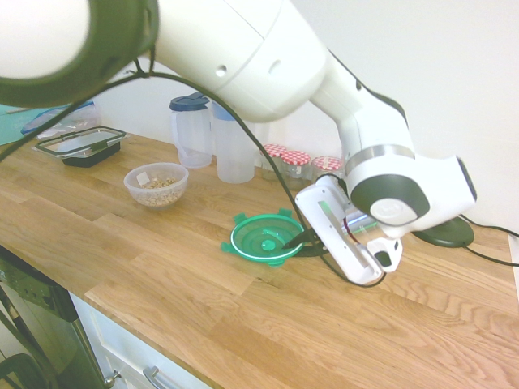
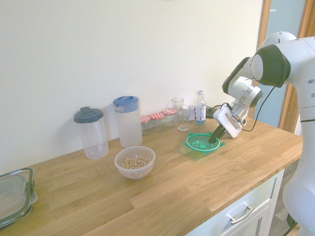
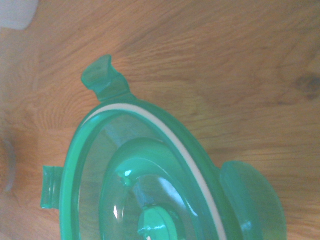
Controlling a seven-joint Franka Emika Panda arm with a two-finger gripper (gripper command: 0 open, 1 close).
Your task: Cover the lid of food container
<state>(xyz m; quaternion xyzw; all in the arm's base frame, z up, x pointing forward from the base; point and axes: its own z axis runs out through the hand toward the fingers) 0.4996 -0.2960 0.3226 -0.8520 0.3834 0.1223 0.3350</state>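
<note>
The round green lid (image 1: 263,237) (image 2: 201,143) lies on the wooden counter, and it fills the wrist view (image 3: 150,185) with its clip tabs and white ring showing. My gripper (image 1: 293,240) (image 2: 214,137) reaches down at a slant, and its dark fingers are shut on the lid's rim on the side away from the bowl. The food container (image 1: 156,185) (image 2: 135,162), a small clear bowl of beige grainy food, stands uncovered on the counter a good way from the lid.
Two tall jugs (image 1: 191,130) (image 1: 231,146) and red-checked jars (image 1: 285,160) line the wall behind. A glass (image 2: 183,118) and a small bottle (image 2: 200,107) stand near the lid. A black-rimmed clear box (image 1: 81,146) sits at the far end. The counter's front edge (image 2: 206,211) is close.
</note>
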